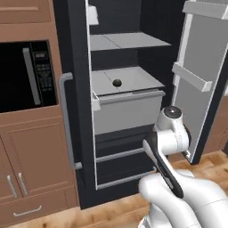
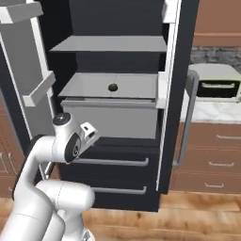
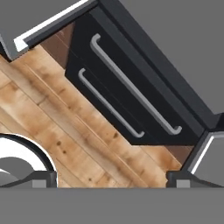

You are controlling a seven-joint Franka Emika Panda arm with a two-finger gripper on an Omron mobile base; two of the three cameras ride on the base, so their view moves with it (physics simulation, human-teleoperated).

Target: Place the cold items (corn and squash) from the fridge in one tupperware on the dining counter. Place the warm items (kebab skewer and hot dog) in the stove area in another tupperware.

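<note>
The fridge stands open in front of me, with a dark interior, light grey shelves and a pale grey drawer. One small dark round item lies on the shelf above the drawer, too small to tell what it is. My arm is folded low before the fridge, its wrist at drawer height. The gripper points down at the floor, open, with nothing between its widely spread fingertips. Corn, kebab skewer, hot dog, stove and dining counter are out of view.
The fridge's swung-out door with its shelves stands beside my arm. Two dark lower drawers with grey bar handles sit under the pale drawer. A built-in microwave and brown cabinets are left; a toaster oven on a marbled top is right.
</note>
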